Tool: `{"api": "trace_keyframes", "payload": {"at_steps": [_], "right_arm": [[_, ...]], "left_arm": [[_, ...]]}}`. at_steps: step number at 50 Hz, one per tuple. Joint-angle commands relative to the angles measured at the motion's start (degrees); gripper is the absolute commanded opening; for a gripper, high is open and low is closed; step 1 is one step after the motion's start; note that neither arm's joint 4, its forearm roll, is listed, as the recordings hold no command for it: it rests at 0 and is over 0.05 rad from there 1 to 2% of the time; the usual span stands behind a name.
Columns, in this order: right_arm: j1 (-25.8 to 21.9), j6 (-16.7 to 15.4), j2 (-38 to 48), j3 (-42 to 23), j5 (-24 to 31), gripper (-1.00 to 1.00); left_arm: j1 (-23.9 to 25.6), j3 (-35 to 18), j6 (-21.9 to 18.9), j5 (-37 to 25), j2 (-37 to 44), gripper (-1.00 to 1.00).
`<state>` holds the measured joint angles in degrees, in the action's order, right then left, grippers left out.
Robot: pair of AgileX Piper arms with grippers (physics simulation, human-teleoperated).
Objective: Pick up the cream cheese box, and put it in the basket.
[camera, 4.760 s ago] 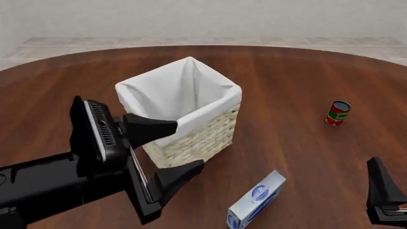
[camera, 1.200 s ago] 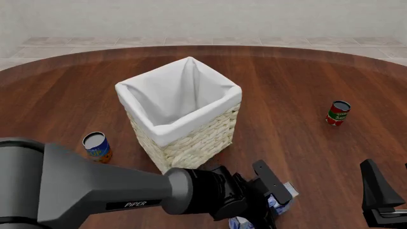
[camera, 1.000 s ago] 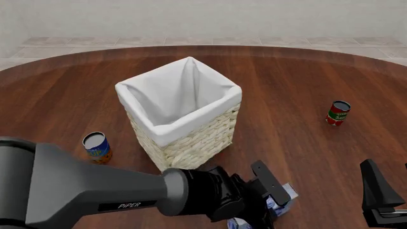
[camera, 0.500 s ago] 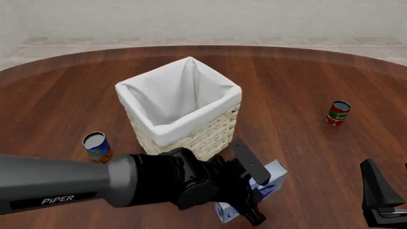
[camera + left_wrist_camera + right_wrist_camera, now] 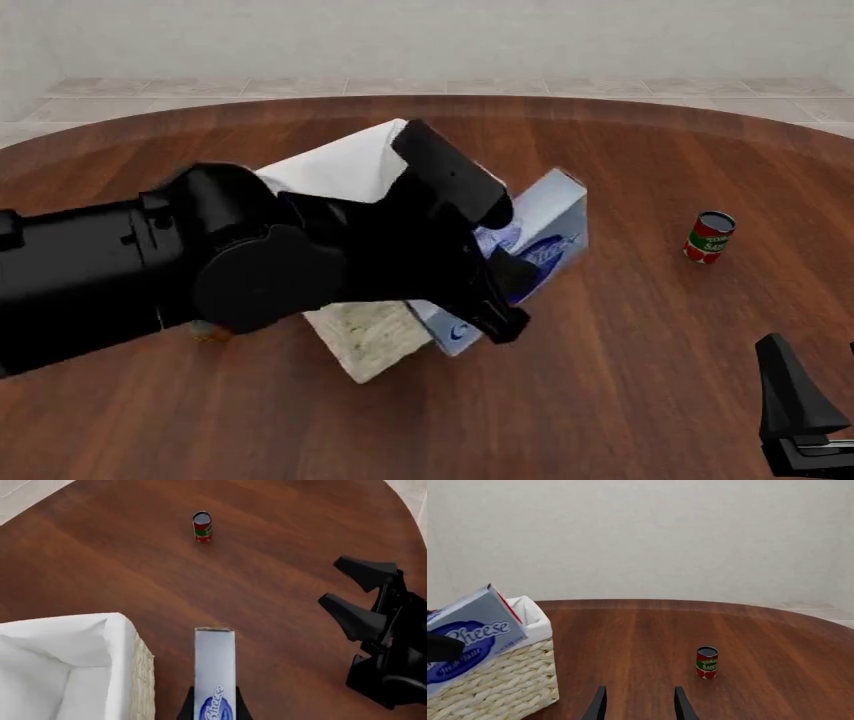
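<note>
My left gripper (image 5: 489,256) is shut on the cream cheese box (image 5: 541,243), a pale carton with blue edges and a round blue logo. The box hangs tilted in the air beside the basket's right wall, about level with the rim. In the left wrist view the cream cheese box (image 5: 215,672) is over bare table next to the basket (image 5: 128,645), not over its opening. The left arm hides most of the basket (image 5: 363,345) in the front view. My right gripper (image 5: 639,707) stands open and empty near the table's front right, also seen as the right gripper (image 5: 363,597).
A red can (image 5: 709,237) stands on the wooden table (image 5: 627,330) to the right, beyond my right gripper. The same red can (image 5: 707,662) shows in the right wrist view. The basket's white liner (image 5: 534,622) folds over its rim.
The left arm has lifted the cream cheese box off the table, up and back to rim height beside the basket. The right arm has stayed still.
</note>
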<state>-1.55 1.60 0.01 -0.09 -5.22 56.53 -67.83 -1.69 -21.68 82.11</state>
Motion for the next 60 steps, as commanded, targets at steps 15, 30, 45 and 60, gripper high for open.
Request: {"api": "trace_keyframes", "payload": {"at_steps": [15,30,45,60], "right_arm": [[0.0,0.0,0.0,0.0,0.0,1.0],[0.0,0.0,0.0,0.0,0.0,1.0],[0.0,0.0,0.0,0.0,0.0,1.0],[0.0,0.0,0.0,0.0,0.0,1.0]], "left_arm": [[-12.05,-20.43,-1.82,-14.54,-8.64,-1.0],[-25.39,-23.9,-4.19,-13.32,-3.53,-1.0],[-36.0,-13.45,-1.7,-1.83,0.9,-1.0],[-37.22,-6.63,-1.18,5.34,3.28,-1.0]]}}
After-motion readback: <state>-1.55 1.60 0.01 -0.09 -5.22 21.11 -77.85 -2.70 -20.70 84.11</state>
